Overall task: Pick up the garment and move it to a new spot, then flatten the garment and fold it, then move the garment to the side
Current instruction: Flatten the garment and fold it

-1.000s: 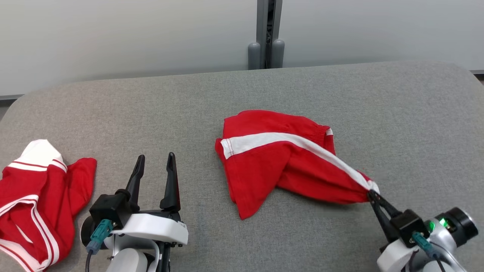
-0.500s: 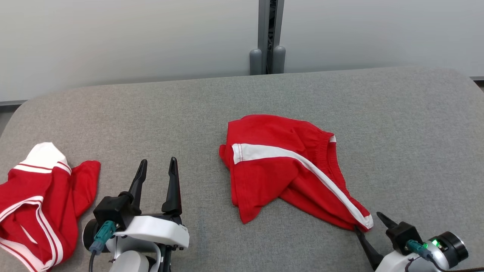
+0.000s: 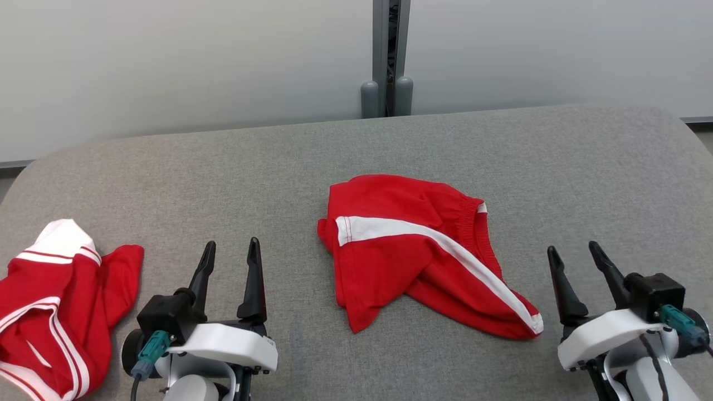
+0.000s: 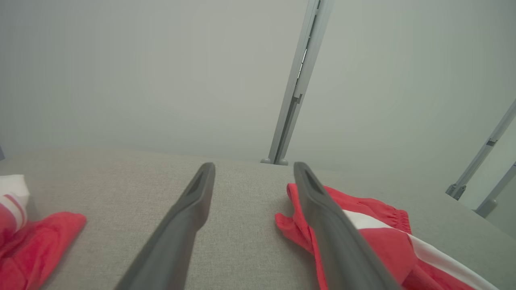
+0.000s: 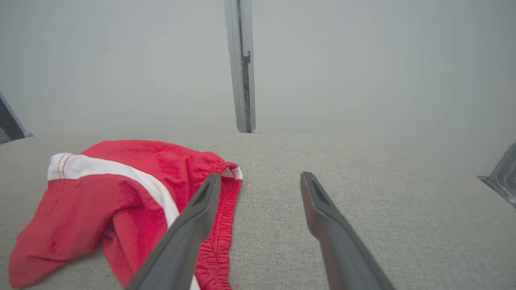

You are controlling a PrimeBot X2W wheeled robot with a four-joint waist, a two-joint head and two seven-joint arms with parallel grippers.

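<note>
My right end effector (image 3: 572,248) has let go of the shorts (image 3: 412,262), whose corner it pinched a second ago. It and the left end effector (image 3: 232,243) both stand spread apart, empty. The shorts lie crumpled on the bench (image 3: 356,145) between them. A second garment (image 3: 55,301) at the left is cut off by the frame edge.

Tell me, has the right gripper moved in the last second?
Yes. The right gripper has let go of the red shorts and swung to the right, farther from the grey post at the back, and its jaws are now open.
</note>
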